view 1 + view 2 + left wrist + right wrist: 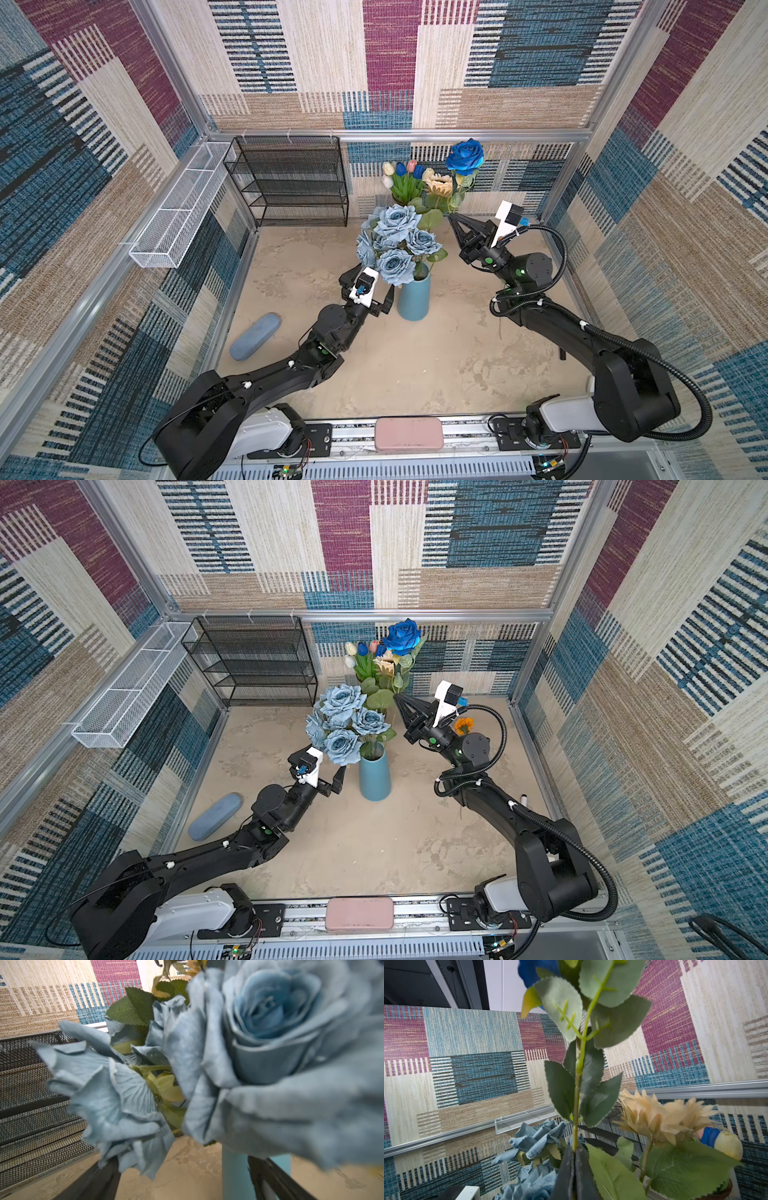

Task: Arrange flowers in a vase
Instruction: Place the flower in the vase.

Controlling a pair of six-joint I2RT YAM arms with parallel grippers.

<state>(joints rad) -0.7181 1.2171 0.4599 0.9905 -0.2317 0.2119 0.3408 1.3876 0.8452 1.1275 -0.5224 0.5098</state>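
A blue vase [413,301] [375,777] stands mid-table and holds a pale blue rose bunch [397,241] [270,1043]. My left gripper [369,284] [182,1178] is open just left of the vase, under the blooms, with nothing between its fingers. Behind and to the right of the vase, my right gripper [451,216] [574,1151] is shut on the green stem [577,1095] of a deep blue rose [465,156] [402,636], held upright. Tulips [405,174] and a cream sunflower [440,187] [654,1118] stand at the back wall. A small orange bloom [464,725] lies behind the right arm.
A black mesh shelf [291,183] stands at the back left, and a white mesh basket [178,212] hangs on the left wall. A grey-blue case [254,336] lies on the left of the table. A pink case [409,434] sits on the front rail.
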